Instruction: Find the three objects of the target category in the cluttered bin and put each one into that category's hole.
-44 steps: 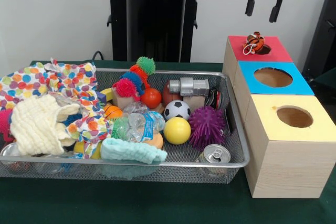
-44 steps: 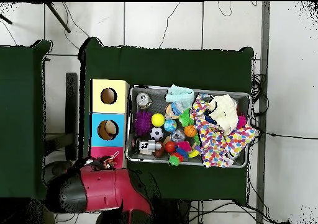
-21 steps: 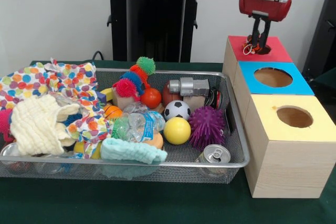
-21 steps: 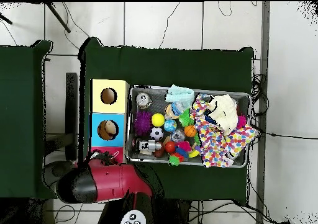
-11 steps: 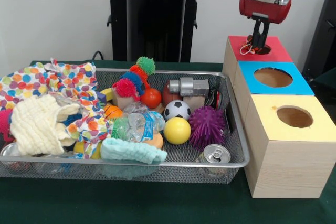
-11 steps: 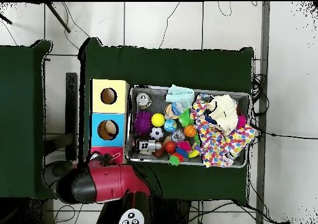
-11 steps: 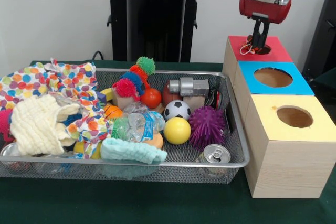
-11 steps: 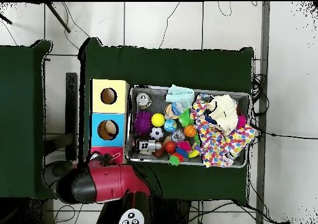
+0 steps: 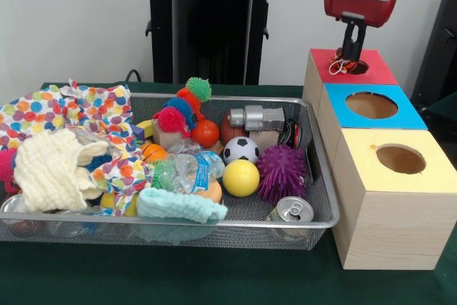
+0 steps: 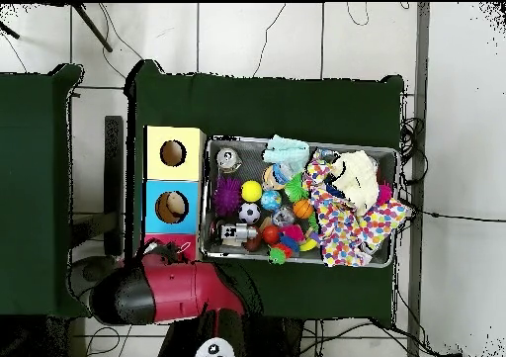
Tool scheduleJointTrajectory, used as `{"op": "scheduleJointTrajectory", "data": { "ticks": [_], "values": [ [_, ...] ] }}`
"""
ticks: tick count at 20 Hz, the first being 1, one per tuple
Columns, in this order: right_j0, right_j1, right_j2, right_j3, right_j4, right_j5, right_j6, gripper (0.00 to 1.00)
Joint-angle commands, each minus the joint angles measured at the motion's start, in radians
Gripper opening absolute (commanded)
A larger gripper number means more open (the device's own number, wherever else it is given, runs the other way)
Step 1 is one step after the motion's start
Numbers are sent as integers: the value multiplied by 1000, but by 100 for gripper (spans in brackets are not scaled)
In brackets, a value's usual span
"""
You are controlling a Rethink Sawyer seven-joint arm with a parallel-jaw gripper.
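Gripper [image 9: 350, 53] at upper right of the front view reaches down to the red hole's edge, fingers together; whether they grip the orange toy [image 9: 341, 63] there, I cannot tell. Bin [image 9: 323, 176] clutter hides any others.

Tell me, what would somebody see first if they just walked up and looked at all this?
Probably the red claw coming down onto the red-topped hole, at the far end of a row of three boxes. Next to them sits the wire bin, heaped with bright toys: a purple spiky ball and a yellow ball near the front, and a polka-dot cloth spilling over its end furthest from the boxes.
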Motion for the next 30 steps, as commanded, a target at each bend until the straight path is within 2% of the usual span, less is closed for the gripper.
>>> {"op": "scheduleJointTrajectory", "data": {
  "ticks": [1,8,14,24,30],
  "values": [
    [-32,-63,70,-21,34,132,44,0],
    [-5,-78,54,-26,23,144,62,0],
    [-67,1,96,32,12,8,43,0],
    [-81,35,104,87,-11,-84,59,0],
    [-7,-5,58,103,-7,-48,95,0]
  ]
}}
